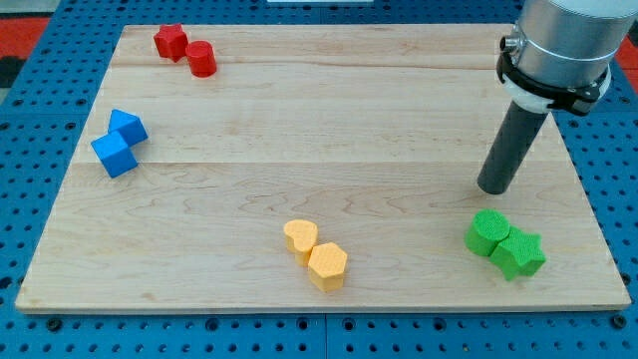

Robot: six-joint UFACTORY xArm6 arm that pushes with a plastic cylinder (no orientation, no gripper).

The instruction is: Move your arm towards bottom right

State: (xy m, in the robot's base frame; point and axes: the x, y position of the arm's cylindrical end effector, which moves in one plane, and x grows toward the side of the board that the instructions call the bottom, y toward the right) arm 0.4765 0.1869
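My tip (494, 186) rests on the wooden worktop (329, 130) in its right-hand part, a little below mid-height, at the end of a dark rod that slants up toward the view's top right into a grey cylindrical arm housing (560, 45). The end effector is only this plain rod, with nothing to clench or release, and it touches no block. Just below my tip, near but apart from it, sit two green blocks touching each other in the worktop's bottom right corner: a rounded green block (488, 232) and, to its lower right, a green star-shaped block (519, 253). Farther toward the view's left, along the bottom edge, two yellow blocks touch: a yellow heart-shaped block (300, 238) and a yellow hexagonal block (328, 265) at its lower right. Well apart, at the left edge, two blue blocks stand against each other: a blue cube (115, 155) and another blue block (129, 127) just above it, whose shape I cannot make out. At the top left lie a red star-shaped block (170, 42) and a red cylinder (201, 59), close together. A blue perforated board (30, 60) surrounds the worktop.
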